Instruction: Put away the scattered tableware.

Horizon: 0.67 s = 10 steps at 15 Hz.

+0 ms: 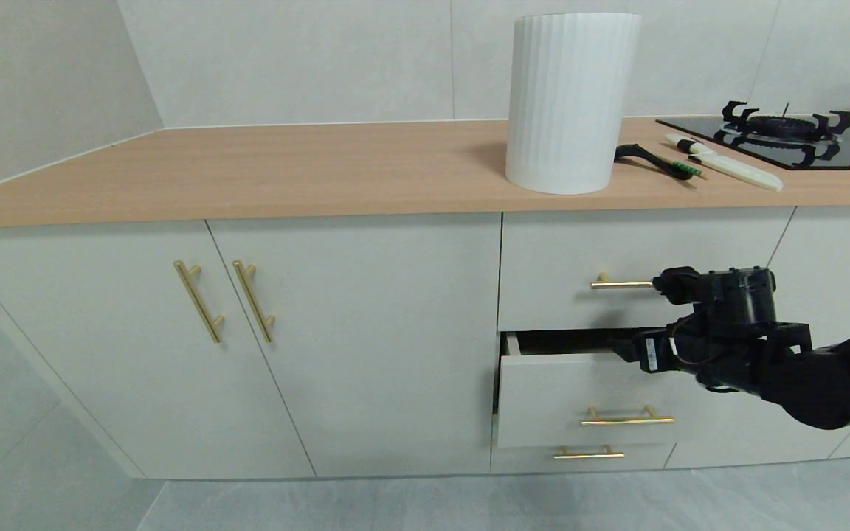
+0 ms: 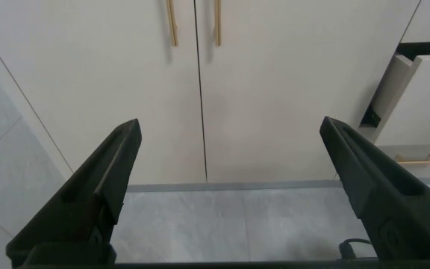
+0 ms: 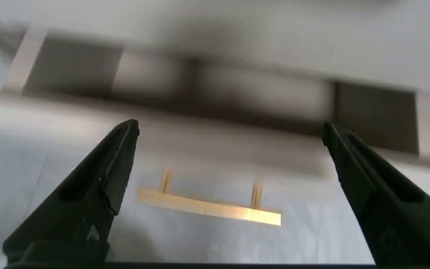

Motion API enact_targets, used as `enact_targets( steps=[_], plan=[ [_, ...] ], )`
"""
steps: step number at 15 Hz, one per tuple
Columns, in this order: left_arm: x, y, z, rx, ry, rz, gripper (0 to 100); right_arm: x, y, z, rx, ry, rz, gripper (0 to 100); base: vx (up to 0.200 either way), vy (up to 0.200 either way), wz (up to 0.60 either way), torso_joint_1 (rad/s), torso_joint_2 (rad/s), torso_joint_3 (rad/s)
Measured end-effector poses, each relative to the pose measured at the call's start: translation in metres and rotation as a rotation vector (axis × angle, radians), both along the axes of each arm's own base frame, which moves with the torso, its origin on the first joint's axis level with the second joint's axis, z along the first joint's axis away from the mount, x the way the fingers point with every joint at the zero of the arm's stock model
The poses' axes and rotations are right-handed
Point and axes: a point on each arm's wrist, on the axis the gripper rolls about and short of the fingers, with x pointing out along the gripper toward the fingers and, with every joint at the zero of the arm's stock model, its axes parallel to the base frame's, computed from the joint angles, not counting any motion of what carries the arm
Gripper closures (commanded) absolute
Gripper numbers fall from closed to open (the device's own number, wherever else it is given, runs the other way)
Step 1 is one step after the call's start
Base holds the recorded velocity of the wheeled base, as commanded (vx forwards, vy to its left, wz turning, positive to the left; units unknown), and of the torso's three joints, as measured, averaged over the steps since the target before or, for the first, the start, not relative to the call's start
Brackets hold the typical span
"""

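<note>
The right gripper point(image 1: 620, 345) sits at the top edge of the partly open white middle drawer point(image 1: 580, 387), fingers spread and holding nothing. The gold bar handle point(image 1: 626, 420) is lower on the same front. The left gripper point(image 2: 230, 123), also spread and empty, faces the white cabinet doors point(image 2: 275, 90).

The tableware lies on the light wooden countertop point(image 1: 285, 166): a black-handled utensil with a green tip point(image 1: 654, 160) and a cream-white knife point(image 1: 735, 169), beside the tall ribbed white cylinder point(image 1: 572, 103).

Hazards:
- The opening appears narrow, so items lowered in may strike the upper drawer front point(image 1: 558, 265).
- A finger hooked behind the panel may jam.
- Slender, flat utensils may slip from a pinch grip.
</note>
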Motion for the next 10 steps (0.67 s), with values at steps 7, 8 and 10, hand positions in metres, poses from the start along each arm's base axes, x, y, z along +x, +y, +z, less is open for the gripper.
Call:
enact_targets(
  steps=[7, 8, 10],
  plan=[
    [0.0, 0.0, 0.0, 0.0, 0.0, 0.0, 0, 0.028, 0.004, -0.043, 0.019, 0.011, -0.065, 0, 0.0, 0.0, 0.0, 0.0, 0.0, 0.0],
    [0.0, 0.0, 0.0, 0.0, 0.0, 0.0, 0, 0.028, 0.004, -0.044, 0.018, 0.017, -0.066, 0, 0.0, 0.0, 0.0, 0.0, 0.0, 0.0],
    [0.0, 0.0, 0.0, 0.0, 0.0, 0.0, 0, 0.026, 0.004, -0.045, 0.013, 0.03, -0.066, 0, 0.0, 0.0, 0.0, 0.0, 0.0, 0.0]
  ],
)
